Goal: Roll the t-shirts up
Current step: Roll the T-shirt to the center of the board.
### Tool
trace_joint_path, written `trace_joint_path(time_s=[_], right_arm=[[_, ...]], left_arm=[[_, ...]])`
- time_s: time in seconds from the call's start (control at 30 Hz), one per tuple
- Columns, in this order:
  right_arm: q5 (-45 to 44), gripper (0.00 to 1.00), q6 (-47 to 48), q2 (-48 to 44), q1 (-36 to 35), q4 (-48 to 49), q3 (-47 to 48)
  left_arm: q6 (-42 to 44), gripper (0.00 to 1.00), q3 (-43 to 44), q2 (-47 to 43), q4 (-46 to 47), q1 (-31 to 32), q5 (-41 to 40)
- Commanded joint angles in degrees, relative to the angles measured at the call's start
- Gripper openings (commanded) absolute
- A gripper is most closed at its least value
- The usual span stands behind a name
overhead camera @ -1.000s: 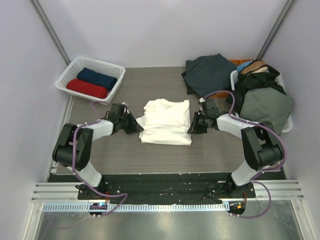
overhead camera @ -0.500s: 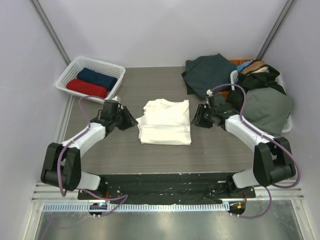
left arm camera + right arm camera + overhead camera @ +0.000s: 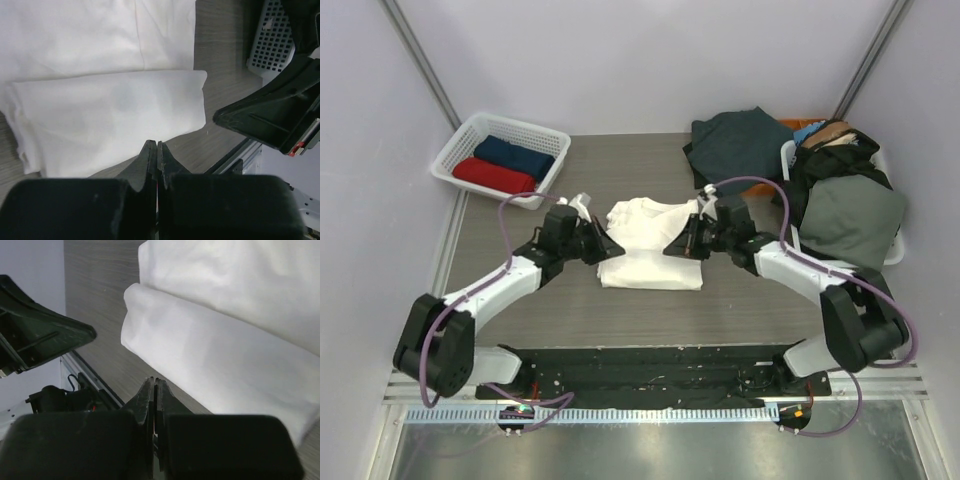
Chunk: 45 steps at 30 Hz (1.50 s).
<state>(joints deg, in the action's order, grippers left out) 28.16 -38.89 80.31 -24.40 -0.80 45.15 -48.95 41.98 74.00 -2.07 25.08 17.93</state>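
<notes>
**A:** Where is the cream-white t-shirt [image 3: 650,258]?

**B:** It lies flat in the middle of the tabletop [image 3: 620,170]. It is folded to a rough rectangle, with a thicker doubled band along its near edge.

**A:** And the left gripper [image 3: 607,246]?

**B:** It is at the shirt's left edge, well above the tabletop. In its wrist view the fingers [image 3: 149,156] are pressed together, with their tips right at the border of the doubled band. They do not touch the cloth.

**A:** The right gripper [image 3: 672,247]?

**B:** It is opposite, at the shirt's right edge. Its fingers [image 3: 147,390] are pressed together too and point at the border of the same band.

**A:** The other shirts?

**B:** A red t-shirt [image 3: 492,177] and a navy t-shirt [image 3: 527,157] lie rolled side by side in the white basket [image 3: 455,145] at the far left corner.

**A:** What is on the right?

**B:** A heap of dark clothes [image 3: 735,140] sits on the tabletop. Beside it a second basket [image 3: 786,158] is piled with more garments.
</notes>
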Motion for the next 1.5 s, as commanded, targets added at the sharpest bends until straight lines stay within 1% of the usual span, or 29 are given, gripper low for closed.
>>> trace_joint_path(time_s=[0.0,0.03,0.1,0.17,0.2,0.3,0.33,0.37,0.4,0.43,0.5,0.53,0.6,0.63,0.73,0.87,0.93,1.03,1.1,1.17,1.2,1.27,1.3,1.4,1.43,1.47], right_arm=[[2.60,0.01,-6.62,4.84,-3.19,13.01,-0.06],[2.95,0.01,-7.07,6.68,-3.63,15.10,-0.49],[2.86,0.01,-7.68,8.45,-4.34,16.35,-0.85],[2.69,0.01,-8.21,10.73,-4.60,18.20,-1.81],[2.43,0.01,-8.13,11.52,-4.60,18.64,-2.16],[2.16,0.01,-7.78,15.30,-4.60,20.57,-3.22],[2.16,0.01,-7.34,16.53,-4.51,20.66,-3.31],[0.68,0.01,-6.55,18.02,-4.43,19.96,-3.14],[-0.47,0.01,-5.50,18.65,-4.25,16.30,-2.87],[-1.70,0.01,-2.97,18.91,-4.08,14.53,-2.26],[-3.98,0.01,-1.19,18.83,-2.50,10.84,-2.34],[-3.99,0.01,-0.57,18.57,-1.62,10.56,-3.39],[-3.12,0.01,0.57,17.51,0.49,10.03,-4.97],[-2.77,0.01,1.10,16.90,2.67,9.77,-6.37],[-2.59,0.01,3.56,13.83,6.63,7.75,-8.75],[-3.29,0.01,6.11,10.13,9.54,4.67,-10.25],[-3.99,0.01,6.90,8.47,9.90,3.09,-10.34],[-4.78,0.01,7.87,6.71,9.90,1.15,-9.38],[-6.62,0.01,8.57,4.34,9.90,-3.31,-8.06],[-9.16,0.03,9.80,1.36,9.90,-5.43,-7.44],[-9.87,0.10,10.15,0.29,9.90,-7.36,-7.27],[-11.37,0.22,10.94,-3.21,9.90,-8.95,-7.35],[-11.55,0.34,11.38,-4.28,9.81,-9.65,-8.05],[-12.42,0.44,12.61,-8.58,8.94,-11.58,-9.28],[-12.87,0.45,12.88,-9.29,7.72,-12.03,-10.16],[-13.22,0.46,13.05,-10.08,7.10,-12.38,-10.60]], left_arm=[[-5.00,0.00,-0.49,6.15,12.32,1.72,5.00],[-5.45,0.00,-0.58,7.38,13.57,2.07,5.79],[-6.51,0.00,-1.02,10.88,17.25,2.43,7.54],[-7.12,0.00,-1.11,13.62,18.76,2.60,8.17],[-7.13,0.00,-0.93,16.59,19.46,2.60,8.43],[-7.21,0.00,-0.40,21.78,20.77,2.61,8.70],[-7.13,0.00,-0.23,22.67,20.70,2.60,8.44],[-6.60,0.00,0.03,23.47,18.70,2.52,7.48],[-5.99,0.00,-0.05,23.91,17.72,2.52,5.38],[-5.37,0.00,-0.31,23.74,16.49,2.52,3.62],[-3.44,0.00,-1.80,23.04,13.50,2.34,0.97],[-2.65,0.00,-2.33,22.16,12.71,2.17,-1.21],[-1.07,0.00,-3.56,21.19,11.12,1.29,-2.37],[-0.71,0.00,-5.05,20.23,11.12,0.94,-2.81],[0.17,0.00,-8.39,18.47,12.34,-0.81,-3.08],[1.75,0.00,-10.77,15.48,13.40,-3.45,-2.04],[2.89,0.00,-10.95,14.51,13.23,-5.21,-1.06],[5.34,0.00,-9.90,11.44,10.07,-5.74,-1.76],[6.41,0.03,-8.67,7.42,5.86,-5.74,-4.21],[8.34,0.11,-8.14,4.15,2.70,-5.74,-5.71],[8.87,0.15,-7.96,1.18,2.16,-5.66,-6.93],[10.18,0.25,-7.96,-1.30,-0.99,-5.66,-7.56],[10.36,0.27,-8.48,-2.53,-1.71,-5.66,-8.00],[10.98,0.33,-10.42,-6.14,-2.77,-5.57,-8.44],[11.15,0.34,-11.90,-7.28,-3.12,-5.48,-8.53],[11.50,0.39,-12.70,-7.72,-3.03,-5.48,-8.36]])
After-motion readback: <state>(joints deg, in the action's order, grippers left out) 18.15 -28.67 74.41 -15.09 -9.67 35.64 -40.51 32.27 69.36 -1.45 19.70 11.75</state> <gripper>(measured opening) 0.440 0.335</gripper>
